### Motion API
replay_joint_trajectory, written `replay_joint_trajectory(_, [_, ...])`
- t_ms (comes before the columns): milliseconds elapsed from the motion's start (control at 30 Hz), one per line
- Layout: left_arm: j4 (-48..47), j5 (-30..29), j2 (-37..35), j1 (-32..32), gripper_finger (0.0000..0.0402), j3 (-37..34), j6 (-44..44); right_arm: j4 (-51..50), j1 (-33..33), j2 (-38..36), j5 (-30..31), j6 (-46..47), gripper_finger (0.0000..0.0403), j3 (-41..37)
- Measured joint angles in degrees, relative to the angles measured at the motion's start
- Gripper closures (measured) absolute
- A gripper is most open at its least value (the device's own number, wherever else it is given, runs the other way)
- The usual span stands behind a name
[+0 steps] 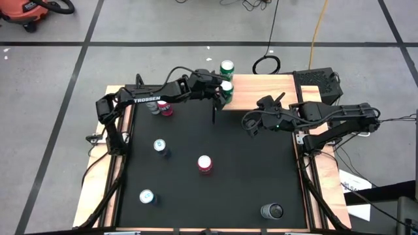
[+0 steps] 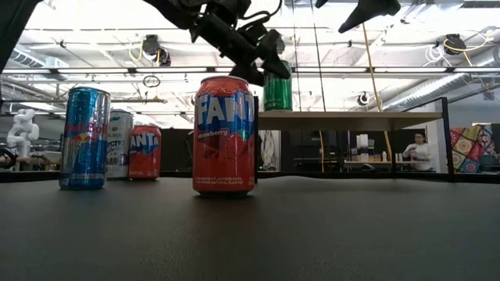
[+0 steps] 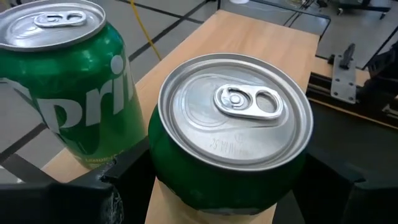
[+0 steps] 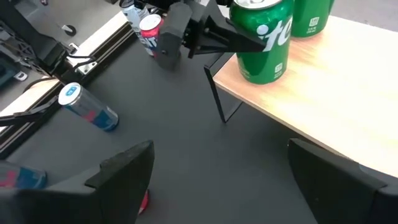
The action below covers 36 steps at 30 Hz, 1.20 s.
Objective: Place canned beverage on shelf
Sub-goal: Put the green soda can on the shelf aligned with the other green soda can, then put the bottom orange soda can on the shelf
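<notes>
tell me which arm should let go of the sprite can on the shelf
Left. The left gripper has its fingers around the Sprite can standing on the shelf near a second Sprite can. The right gripper hangs open and empty over the mat.

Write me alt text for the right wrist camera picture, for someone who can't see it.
The left gripper clasps a green Sprite can standing near the edge of the light wooden shelf, with a second green can behind it. Below lies the black mat with a blue can and a red can; the right gripper's own fingers spread wide in the foreground.
</notes>
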Motion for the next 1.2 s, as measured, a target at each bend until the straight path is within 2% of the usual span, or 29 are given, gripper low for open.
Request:
replay_joint_trajectory(133, [0.5, -2.3, 0.0, 0.1, 0.0104, 0.0, 1.3, 0.0, 0.0, 0.0, 0.0, 0.8, 0.0049, 0.0])
replay_joint_trajectory(300, [0.8, -1.3, 0.1, 1.0, 0.0099, -0.1, 0.9, 0.0, 0.0, 0.0, 0.2, 1.3, 0.0049, 0.0])
replay_joint_trajectory(700, [0.3, 1.4, 0.2, 1.4, 0.0007, -0.3, 0.9, 0.1, 0.0, 0.1, 2.8, 1.4, 0.0049, 0.0])
replay_joint_trajectory(867, [-2.3, 1.5, -2.2, 1.4, 0.0009, -0.3, 0.9, 0.0, 0.0, 0.5, 3.1, 2.0, 0.0048, 0.0])
replay_joint_trajectory(1100, [-10.8, 1.6, -8.3, 1.4, 0.0009, -0.2, 2.2, -0.4, 0.0, 1.6, 3.1, 2.0, 0.0048, 0.0])
replay_joint_trajectory(1200, [-14.2, -2.0, -9.2, 1.4, 0.0012, -0.2, 3.8, -0.2, 0.0, 2.0, 3.0, 1.9, 0.0048, 0.0])
